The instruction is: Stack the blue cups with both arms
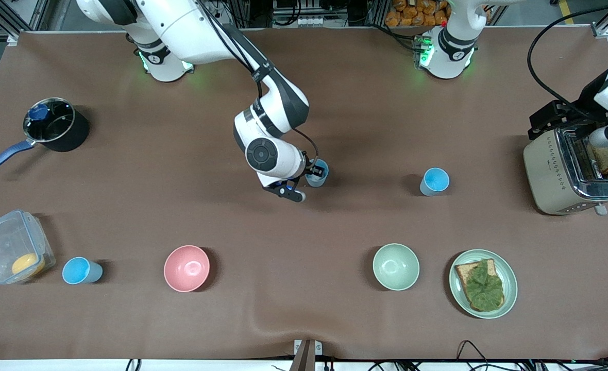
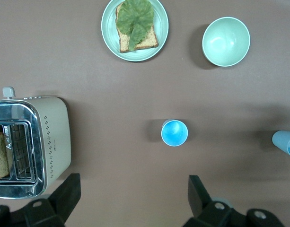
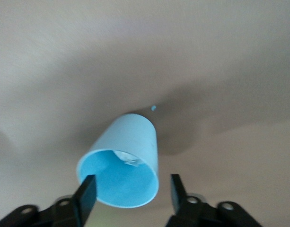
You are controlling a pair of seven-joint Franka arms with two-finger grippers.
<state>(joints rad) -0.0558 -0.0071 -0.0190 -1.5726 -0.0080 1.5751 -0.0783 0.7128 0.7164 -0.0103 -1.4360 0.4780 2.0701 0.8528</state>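
The right hand (image 1: pixel 311 175) is low over the middle of the brown desk (image 1: pixel 335 103), at a blue cup (image 1: pixel 318 172). In the right wrist view its two black fingers (image 3: pixel 86 198) stand apart, one on each side of the cup's rim (image 3: pixel 121 177); the cup looks tilted toward the camera there, and whether the fingers touch it is hard to tell.

A second blue cup (image 1: pixel 434 181) stands upright on the desk toward the left arm's end, well apart from the first. A third blue cup (image 1: pixel 81 271) stands nearer to the front camera at the right arm's end, just beside a clear plastic box (image 1: pixel 14 247) with something yellow in it.

The left hand (image 2: pixel 135 198) hangs over the desk near the toaster (image 1: pixel 572 172), its fingers spread wide with nothing between them; its wrist view looks down on the second cup (image 2: pixel 174 133).

A pink bowl (image 1: pixel 186 268) and a pale green bowl (image 1: pixel 395 266) sit in the row nearest the front camera, with a green plate (image 1: pixel 510 288) carrying toast topped by a leaf beside the green bowl. A black saucepan with a blue handle (image 1: pixel 54 126) stands at the right arm's end.
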